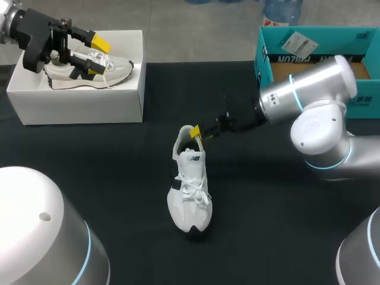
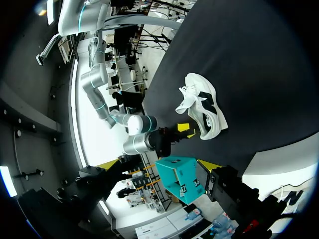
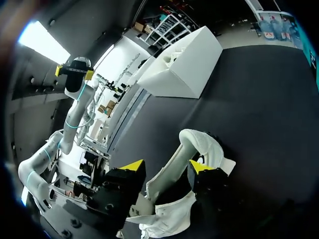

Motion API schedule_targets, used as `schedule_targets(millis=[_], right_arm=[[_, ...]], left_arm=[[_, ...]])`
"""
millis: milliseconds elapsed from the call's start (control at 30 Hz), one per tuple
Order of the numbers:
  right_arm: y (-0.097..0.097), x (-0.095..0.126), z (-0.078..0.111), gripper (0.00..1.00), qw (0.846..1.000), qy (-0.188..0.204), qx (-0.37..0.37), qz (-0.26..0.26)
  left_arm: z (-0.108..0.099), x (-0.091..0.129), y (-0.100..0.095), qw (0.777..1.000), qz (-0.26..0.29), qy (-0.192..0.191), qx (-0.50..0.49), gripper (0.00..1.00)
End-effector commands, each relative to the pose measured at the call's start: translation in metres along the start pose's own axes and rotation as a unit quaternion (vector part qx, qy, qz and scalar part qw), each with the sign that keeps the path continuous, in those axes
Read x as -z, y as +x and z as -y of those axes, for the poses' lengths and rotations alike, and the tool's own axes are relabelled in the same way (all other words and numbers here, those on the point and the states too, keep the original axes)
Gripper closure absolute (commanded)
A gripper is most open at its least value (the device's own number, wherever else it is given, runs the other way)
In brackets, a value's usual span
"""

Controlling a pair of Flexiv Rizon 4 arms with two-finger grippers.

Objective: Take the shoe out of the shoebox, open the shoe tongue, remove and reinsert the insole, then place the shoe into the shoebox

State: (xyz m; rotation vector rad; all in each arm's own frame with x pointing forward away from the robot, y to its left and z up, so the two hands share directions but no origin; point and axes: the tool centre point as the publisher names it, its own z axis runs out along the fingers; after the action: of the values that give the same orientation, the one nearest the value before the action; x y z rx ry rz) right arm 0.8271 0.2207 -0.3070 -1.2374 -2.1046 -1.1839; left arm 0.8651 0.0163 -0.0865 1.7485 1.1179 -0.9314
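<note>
Shoe (image 1: 190, 190) step looks like tongue/insole work. The right gripper (image 3: 164, 167) is at the heel end, jaws apart and straddling the white collar. One yellow fingertip (image 3: 198, 166) looks to be down in the mouth and the other outside, not pinching as far as I can see. The shoe sits upright on the black table (image 1: 273, 231), toe toward the robot, laces loose over the front. I'd go deeper along the inside wall before closing, so the finger catches the insole edge and not just collar padding. Pull slow and along the shoe, since nothing pins it and it could drag or tip. The left gripper (image 1: 97, 57) is well away, jaws apart over a second shoe (image 1: 116, 70) in the white box (image 1: 77, 104); it would be better used holding the toe down. The teal box (image 1: 309, 41) sits open at far right.
</note>
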Motion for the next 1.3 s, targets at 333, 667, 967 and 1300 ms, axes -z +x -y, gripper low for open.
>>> schedule_targets(millis=[333, 667, 967, 1300], right_arm=[[0.0150, 0.0109, -0.0104, 1.00, 0.995, -0.029, -0.069, 0.067], [0.0163, 0.0125, -0.0100, 1.00, 0.993, -0.025, -0.083, 0.080], [0.0163, 0.0125, -0.0100, 1.00, 0.993, -0.025, -0.083, 0.080], [0.0141, 0.0093, -0.0126, 1.00, 0.969, -0.025, -0.139, 0.200]], left_arm=[[-0.0003, 0.0002, -0.0006, 1.000, -0.002, 0.001, 0.000, 0.00], [-0.0003, 0.0002, -0.0006, 1.000, -0.002, 0.001, 0.000, 0.00], [-0.0003, 0.0002, -0.0006, 1.000, -0.002, 0.001, 0.000, 0.00], [-0.0003, 0.0002, -0.0006, 1.000, -0.002, 0.001, 0.000, 0.00]])
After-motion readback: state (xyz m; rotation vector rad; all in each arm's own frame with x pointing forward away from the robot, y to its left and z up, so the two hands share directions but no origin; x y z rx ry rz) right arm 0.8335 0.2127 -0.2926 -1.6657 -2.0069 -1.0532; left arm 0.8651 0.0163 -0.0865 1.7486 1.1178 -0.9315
